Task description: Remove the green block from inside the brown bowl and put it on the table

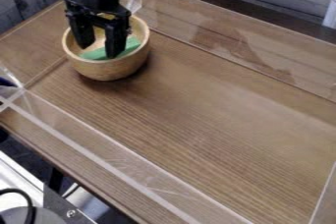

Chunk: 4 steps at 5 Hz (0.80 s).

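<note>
Over at the far left of the desk (pixel 197 110), you've got one brown bowl (pixel 108 63), and your single black pincer (pixel 98 41) is poking straight down into it. Look at those two fingers (pixel 116 37): they're spread wide, one toward the left side of the bowl's hollow and one toward the right, tips down below the rim. Nothing is pinched between them; you can see the gap. Now the one green block (pixel 92 54): it's inside the bowl, lying on the pale inner floor, and you can catch bright green showing beneath and between the finger tips, running out toward the bowl's right wall. Whether the tips actually touch the block, you can't tell from this angle, because the fingers cover part of it. The bowl itself sits upright, flat on the wood grain, close to the left clear raised edge (pixel 27 95) and well apart from the right side of the desk. So count it up for yourself: one bowl, one block, one pincer with two fingers. The rest of the plank surface runs broad and brown toward the near edge, with the transparent wall crossing the front corner.
</note>
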### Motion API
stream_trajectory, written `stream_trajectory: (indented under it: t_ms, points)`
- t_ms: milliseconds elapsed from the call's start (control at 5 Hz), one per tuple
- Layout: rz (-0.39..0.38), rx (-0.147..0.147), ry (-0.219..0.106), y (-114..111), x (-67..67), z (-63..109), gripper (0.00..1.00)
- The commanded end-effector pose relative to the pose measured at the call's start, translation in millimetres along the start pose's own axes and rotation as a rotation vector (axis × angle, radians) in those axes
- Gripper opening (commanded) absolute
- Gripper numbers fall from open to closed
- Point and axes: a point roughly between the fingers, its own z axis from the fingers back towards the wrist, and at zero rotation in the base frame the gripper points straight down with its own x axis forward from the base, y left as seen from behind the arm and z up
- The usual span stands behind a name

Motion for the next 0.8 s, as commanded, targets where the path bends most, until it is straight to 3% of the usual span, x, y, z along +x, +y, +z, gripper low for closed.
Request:
stream_trajectory:
  t_ms: [0,600]
  points:
    - [0.007,0.026,-0.053,11,14.8,6.5,1.00]
    - [0.009,0.026,-0.045,16,25.9,-9.8,1.00]
